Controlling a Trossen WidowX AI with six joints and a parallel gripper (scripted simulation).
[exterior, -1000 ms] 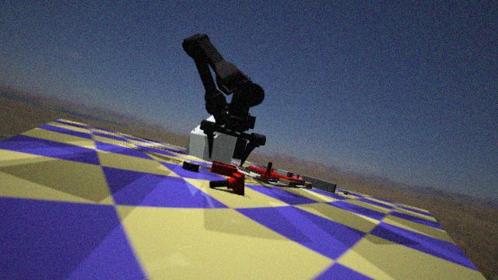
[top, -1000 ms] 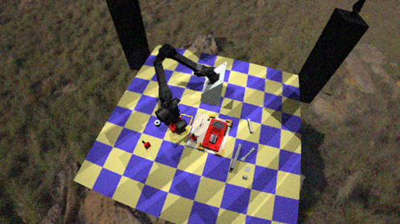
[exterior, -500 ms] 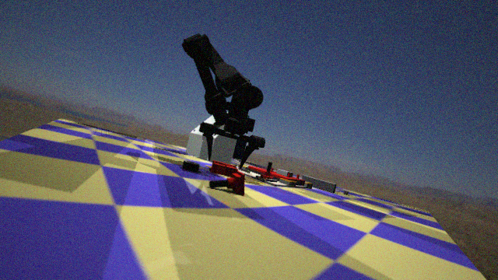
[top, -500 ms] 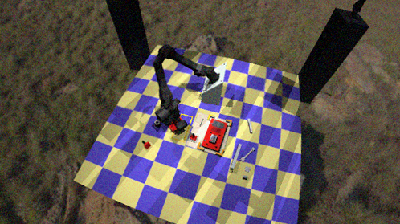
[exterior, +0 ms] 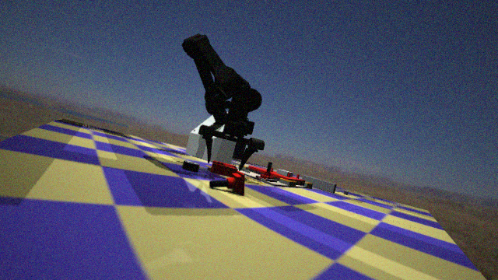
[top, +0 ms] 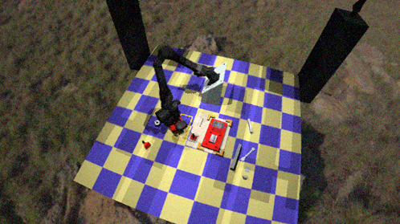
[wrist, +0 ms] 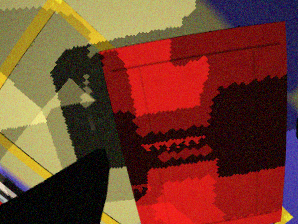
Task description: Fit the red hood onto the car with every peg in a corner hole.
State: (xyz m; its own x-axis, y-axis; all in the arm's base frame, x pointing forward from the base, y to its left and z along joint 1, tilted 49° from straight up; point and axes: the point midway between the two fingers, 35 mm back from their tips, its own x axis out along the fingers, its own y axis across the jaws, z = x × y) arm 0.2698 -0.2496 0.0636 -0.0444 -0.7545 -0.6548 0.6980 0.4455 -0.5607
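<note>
From the side I see my hand [exterior: 226,157] wide open with nothing in it, hanging right over the red hood [exterior: 222,168], its fingers on both sides of it. The hood lies on the table [exterior: 163,229] across one edge of a yellow outline [wrist: 27,36]. To its right sits the car [top: 214,134].

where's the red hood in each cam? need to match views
Top: hood just left of centre, mostly hidden under the open hand, left of the jig.
Exterior: low red block at centre, directly beneath the hand, fingers astride it and apart from it.
Wrist: hood fills the centre and right.
Shared landmark: yellow outline on the table partly under the hood, clear in top and wrist views.
</note>
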